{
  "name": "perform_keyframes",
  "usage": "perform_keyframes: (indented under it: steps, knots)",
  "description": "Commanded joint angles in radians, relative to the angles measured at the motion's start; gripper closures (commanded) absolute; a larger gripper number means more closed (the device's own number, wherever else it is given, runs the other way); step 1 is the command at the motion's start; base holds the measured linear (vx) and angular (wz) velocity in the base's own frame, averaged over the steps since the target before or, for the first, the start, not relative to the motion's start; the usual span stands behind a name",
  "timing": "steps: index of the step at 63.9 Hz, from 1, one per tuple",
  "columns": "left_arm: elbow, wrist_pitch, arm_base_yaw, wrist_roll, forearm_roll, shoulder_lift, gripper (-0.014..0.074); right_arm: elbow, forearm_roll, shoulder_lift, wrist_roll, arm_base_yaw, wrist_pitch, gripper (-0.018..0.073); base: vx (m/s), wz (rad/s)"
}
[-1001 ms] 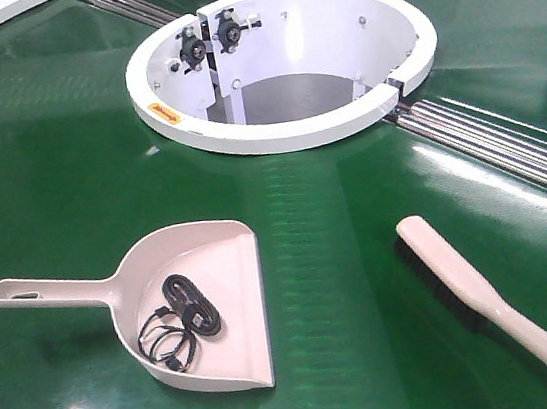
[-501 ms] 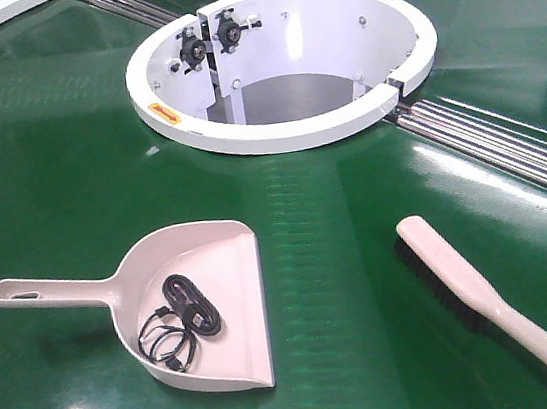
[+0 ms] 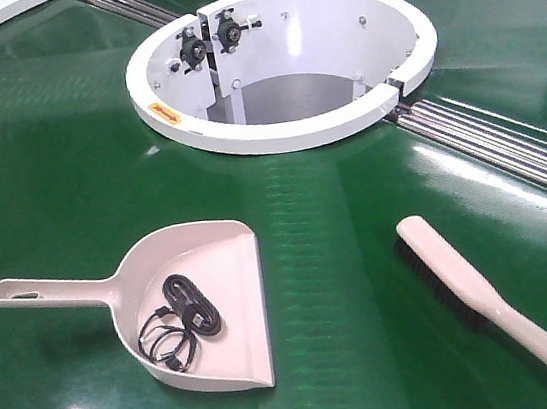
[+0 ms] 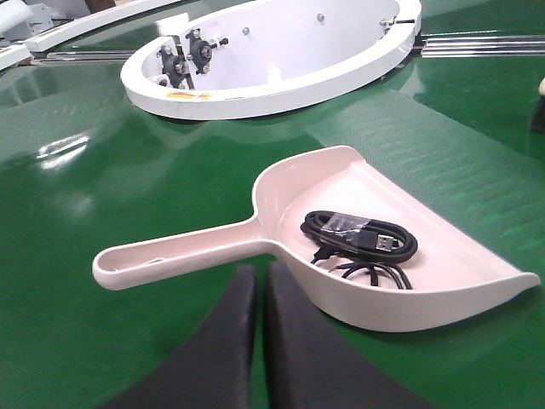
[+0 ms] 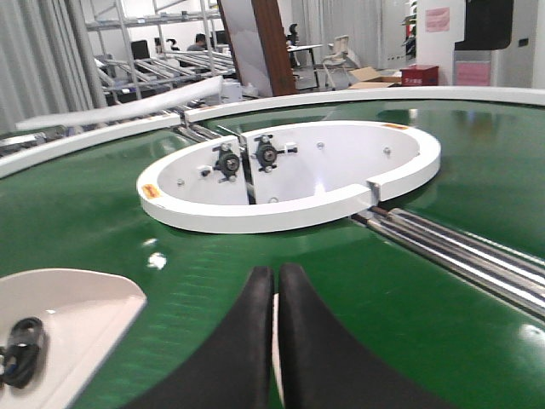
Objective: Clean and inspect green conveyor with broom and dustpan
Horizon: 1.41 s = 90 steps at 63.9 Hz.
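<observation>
1. Glossy and dark, the green conveyor [image 3: 67, 171] fills the front view, its white rim curving along the near and far edges, ceiling lights mirrored on the belt.
2. At the belt's centre sits a white ring-shaped opening [image 3: 284, 132], with steel rails [image 3: 486, 136] running off from it to the right.
3. Nearer the camera, left of centre, the dustpan [image 3: 202, 310] lies flat on the belt, its thin handle pointing left and its wide mouth facing right.
4. To the right, well apart from the dustpan, the broom [image 3: 466, 290] lies on its side, black bristles facing left, slotted handle toward the lower right corner.
5. Inside the dustpan rests a coiled black cable [image 3: 183, 322].
6. The left tool [image 4: 258, 285] hangs on the near side of the dustpan handle, its two dark fingers pressed nearly together and gripping nothing.
7. The right tool [image 5: 275, 285] points toward the ring, its fingers likewise closed and empty.
</observation>
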<state>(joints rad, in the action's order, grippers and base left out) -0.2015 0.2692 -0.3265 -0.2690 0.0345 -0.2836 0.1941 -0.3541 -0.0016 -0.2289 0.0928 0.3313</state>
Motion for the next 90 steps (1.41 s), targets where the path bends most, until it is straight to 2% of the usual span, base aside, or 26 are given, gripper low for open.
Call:
perform_keyframes:
  steps: [1, 35, 47, 56, 60, 64, 90]
  knots:
    - [-0.027, -0.079, -0.008, 0.010, 0.003, -0.007, 0.0603, 0.024, -0.034, 0.012, -0.002, -0.006, -0.081, 0.0569, 0.00, 0.00]
    - [0.008, -0.086, -0.005, 0.008, 0.003, 0.011, 0.0603, 0.024, -0.033, 0.012, -0.002, -0.006, -0.078, 0.0569, 0.00, 0.00]
    - [0.139, -0.243, 0.104, 0.014, 0.008, 0.118, 0.0603, 0.024, -0.033, 0.012, -0.002, -0.006, -0.077, 0.0569, 0.00, 0.00]
    - [0.260, -0.354, 0.208, 0.069, 0.090, 0.220, 0.0603, 0.024, -0.033, 0.012, -0.002, -0.006, -0.077, 0.0569, 0.00, 0.00]
    - [0.260, -0.275, 0.241, 0.085, 0.116, 0.272, 0.0603, 0.024, -0.033, 0.012, -0.002, -0.006, -0.077, 0.0569, 0.00, 0.00]
    - [0.261, -0.244, 0.258, 0.098, 0.119, 0.319, 0.0603, 0.024, -0.033, 0.012, -0.002, -0.006, -0.077, 0.0569, 0.00, 0.00]
    - [0.261, -0.221, 0.260, 0.116, 0.074, 0.312, 0.0603, 0.024, -0.033, 0.012, -0.002, -0.006, -0.078, 0.0569, 0.00, 0.00]
